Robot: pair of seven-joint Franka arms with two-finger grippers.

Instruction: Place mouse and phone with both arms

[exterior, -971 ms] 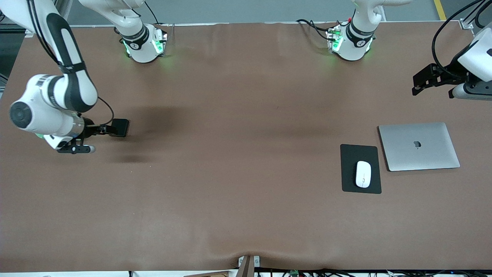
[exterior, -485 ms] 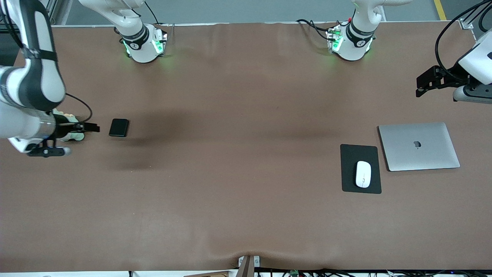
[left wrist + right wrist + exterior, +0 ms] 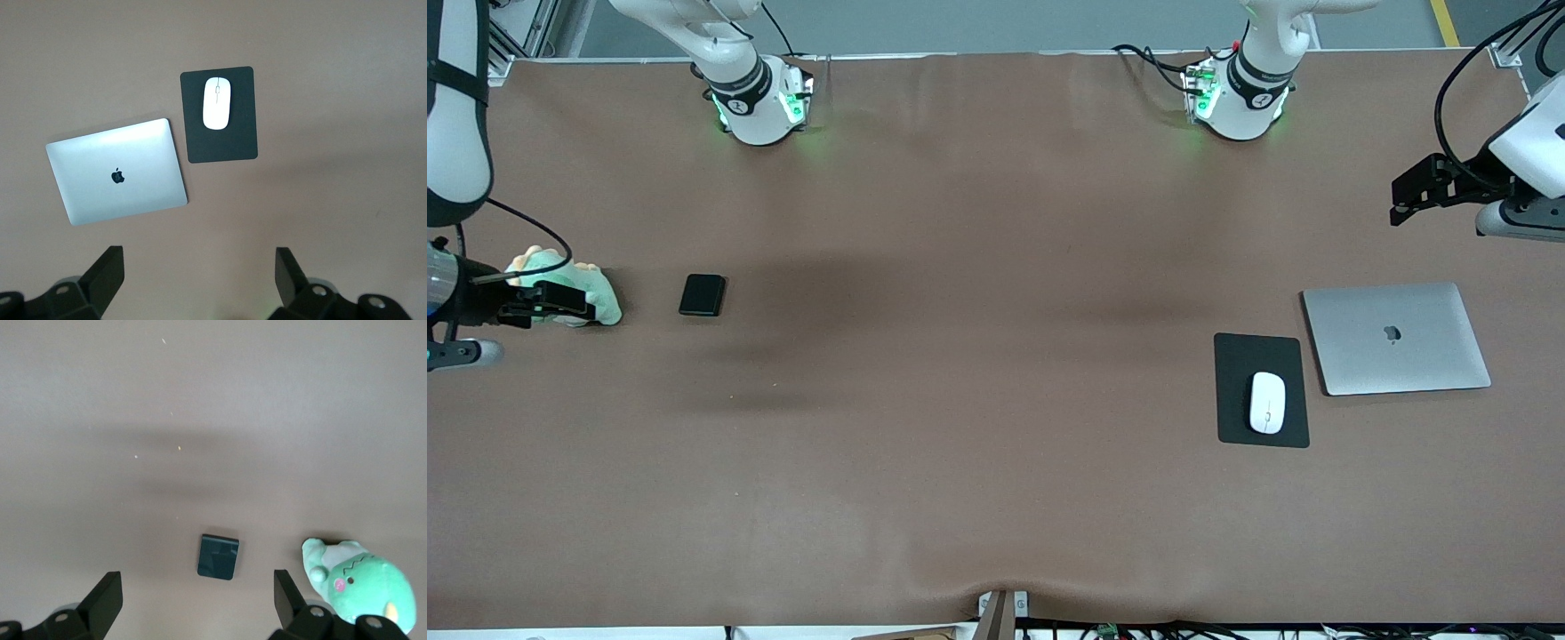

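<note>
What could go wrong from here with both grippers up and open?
The right gripper hangs open over the plush toy, beside the phone; a low sweep might knock either. The mouse sits on the pad close to the laptop; if the open left gripper comes down again, it could nudge both.

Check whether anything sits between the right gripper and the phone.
Nothing blocks it. The right gripper hangs open over a green plush toy at the right arm's end of the table; only bare table separates that toy from the phone.
</note>
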